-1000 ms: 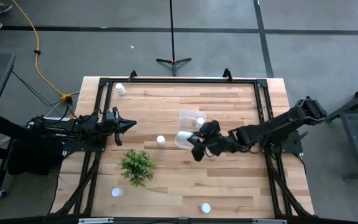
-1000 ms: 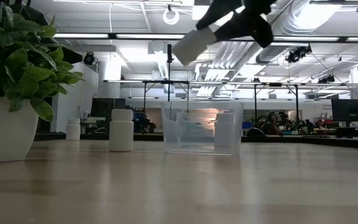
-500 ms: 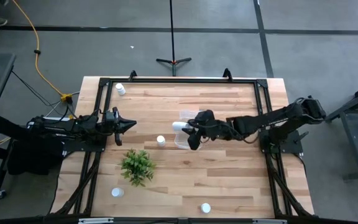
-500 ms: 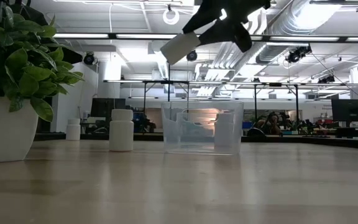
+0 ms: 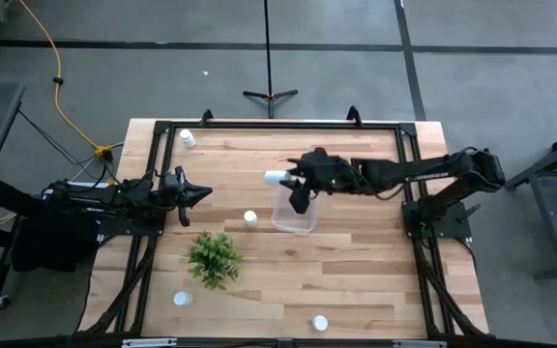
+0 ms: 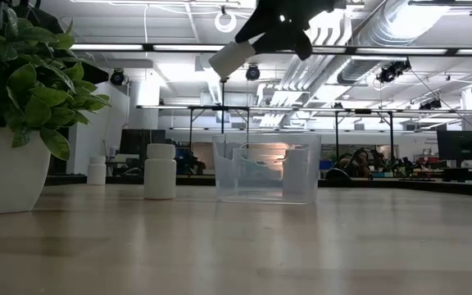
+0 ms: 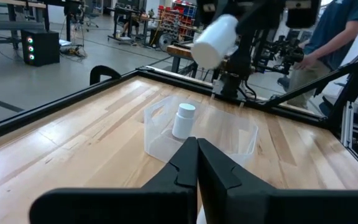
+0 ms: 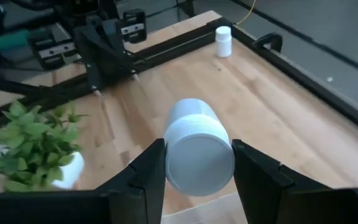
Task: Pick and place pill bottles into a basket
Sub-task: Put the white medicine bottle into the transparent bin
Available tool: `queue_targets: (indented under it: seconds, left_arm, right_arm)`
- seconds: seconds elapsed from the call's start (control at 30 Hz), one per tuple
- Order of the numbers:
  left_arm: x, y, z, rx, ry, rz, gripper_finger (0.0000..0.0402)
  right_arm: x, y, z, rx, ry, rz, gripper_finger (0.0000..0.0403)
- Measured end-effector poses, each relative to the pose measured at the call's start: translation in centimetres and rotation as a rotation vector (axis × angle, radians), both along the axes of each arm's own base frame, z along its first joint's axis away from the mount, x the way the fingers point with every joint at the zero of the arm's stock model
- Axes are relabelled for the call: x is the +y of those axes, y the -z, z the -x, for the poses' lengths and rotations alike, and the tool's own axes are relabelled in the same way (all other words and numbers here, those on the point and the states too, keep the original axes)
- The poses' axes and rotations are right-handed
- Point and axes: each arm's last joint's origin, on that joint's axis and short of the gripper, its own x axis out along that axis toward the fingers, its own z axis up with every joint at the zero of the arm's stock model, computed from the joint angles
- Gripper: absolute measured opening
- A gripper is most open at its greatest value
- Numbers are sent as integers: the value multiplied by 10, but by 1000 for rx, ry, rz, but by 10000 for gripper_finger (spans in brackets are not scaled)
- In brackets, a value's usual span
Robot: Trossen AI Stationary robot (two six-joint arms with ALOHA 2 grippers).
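Holding a pill bottle (image 8: 197,147) on its side in the air, just over the far rim of the basket (image 5: 293,211).
My right gripper (image 5: 296,183) clamps it across the body, bottom toward the left side of the table. One bottle (image 7: 183,120) stands inside the basket, another (image 5: 249,218) stands just beside its left wall, near the plant (image 5: 213,257). My left gripper (image 5: 201,194) rests closed and empty at the table's left edge.
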Motion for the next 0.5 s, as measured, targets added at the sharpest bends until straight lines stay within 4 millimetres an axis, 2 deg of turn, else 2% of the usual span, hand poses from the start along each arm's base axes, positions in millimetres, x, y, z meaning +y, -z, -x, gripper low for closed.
queue_targets:
  seconds: [0.3, 0.5]
  left_arm:
    - [0, 0, 0, 0, 0, 0, 46]
    - [0, 0, 0, 0, -1, 0, 46]
  right_arm:
    - [-27, -35, 5, 100, -6, 90, 147]
    - [-38, -41, 6, 98, -4, 113, 147]
